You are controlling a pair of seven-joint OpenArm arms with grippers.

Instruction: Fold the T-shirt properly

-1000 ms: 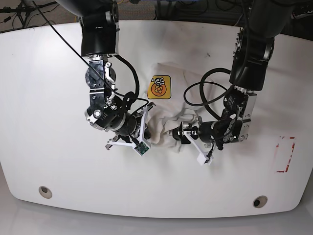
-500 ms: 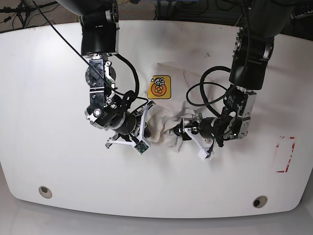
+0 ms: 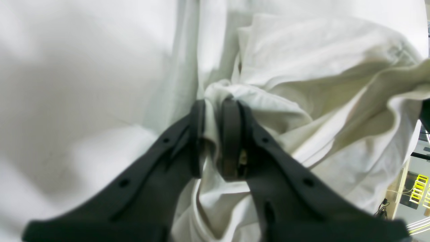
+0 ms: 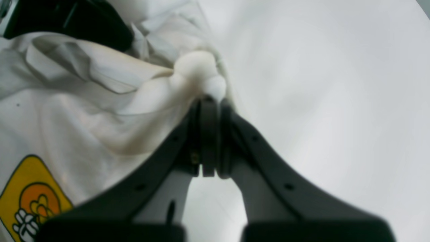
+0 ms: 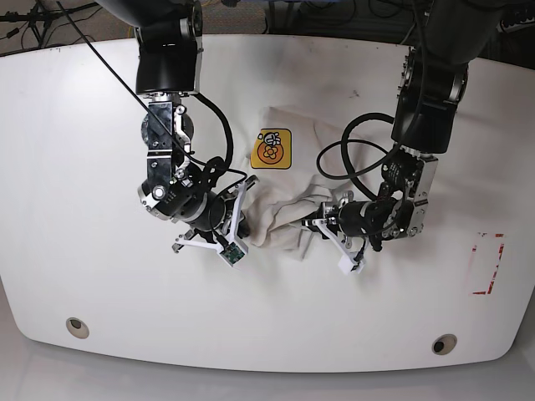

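Base view: the crumpled T-shirt (image 5: 280, 180) lies mid-tabletop (image 5: 84, 125), toward the far edge. The left hand (image 3: 215, 107) and the right hand (image 4: 210, 101) each pinch a bunched fold, likely to spread it flat.

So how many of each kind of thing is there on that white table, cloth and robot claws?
T-shirt: 1
Grippers: 2, the left gripper and the right gripper, each pinching the cloth
Total: 3
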